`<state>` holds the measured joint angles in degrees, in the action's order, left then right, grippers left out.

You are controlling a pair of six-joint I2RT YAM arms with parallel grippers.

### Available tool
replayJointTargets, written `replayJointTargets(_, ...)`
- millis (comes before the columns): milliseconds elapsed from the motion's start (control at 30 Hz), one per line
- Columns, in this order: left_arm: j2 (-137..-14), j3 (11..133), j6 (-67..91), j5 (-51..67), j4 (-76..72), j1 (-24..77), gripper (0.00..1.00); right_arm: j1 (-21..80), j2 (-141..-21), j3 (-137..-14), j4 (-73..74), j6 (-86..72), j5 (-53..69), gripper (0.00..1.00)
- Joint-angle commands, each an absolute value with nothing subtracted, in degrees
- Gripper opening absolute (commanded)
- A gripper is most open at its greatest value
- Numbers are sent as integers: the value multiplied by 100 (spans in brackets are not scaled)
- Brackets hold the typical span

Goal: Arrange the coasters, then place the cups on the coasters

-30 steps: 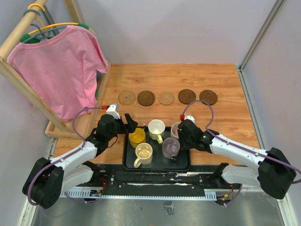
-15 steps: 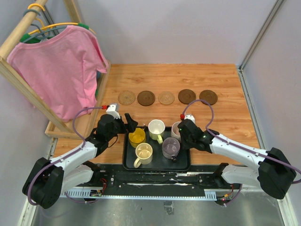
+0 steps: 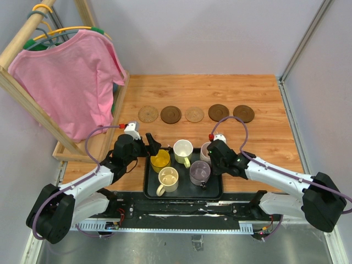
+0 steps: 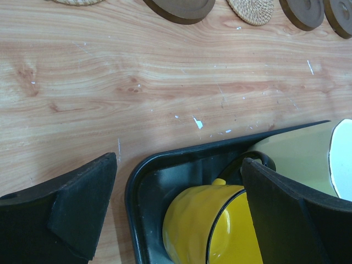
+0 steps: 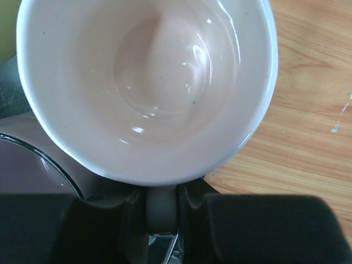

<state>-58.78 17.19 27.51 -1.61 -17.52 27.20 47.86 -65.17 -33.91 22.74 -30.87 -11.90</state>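
Wooden table (image 3: 264, 148): nearest the arms sits a black tray (image 3: 181, 192), with the cream cup (image 3: 168, 179) and purple cup (image 3: 199, 172) in front. Behind them are the yellow cup (image 3: 160, 160), the green-white cup (image 3: 183, 149) and, at the far right corner, the pink cup (image 5: 165, 82). Left gripper (image 4: 181, 214) gapes wide by the yellow cup. Right gripper (image 5: 162, 206) pinches the pink cup's handle. Farther out, five coasters (image 3: 194, 114) lie in a row, well apart from the cups. Far left, a pink shirt (image 3: 71, 82) hangs on a rack (image 3: 22, 36).
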Motion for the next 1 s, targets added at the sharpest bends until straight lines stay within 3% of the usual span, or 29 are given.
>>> replayJointTargets(0,-5837,1677,2786,-156,-1901,2771,100,4902,-6293,-3483,1990,-2878,-1347,1)
replayJointTargets(700,-5845,1678,2760,-263,-1919,2775,100,4898,-5473,-3771,1835,-2262,-2100,1)
replayJointTargets(967,-5835,1638,2786,-264,-1917,2770,100,4897,-5557,-3465,1836,-2497,-1425,1)
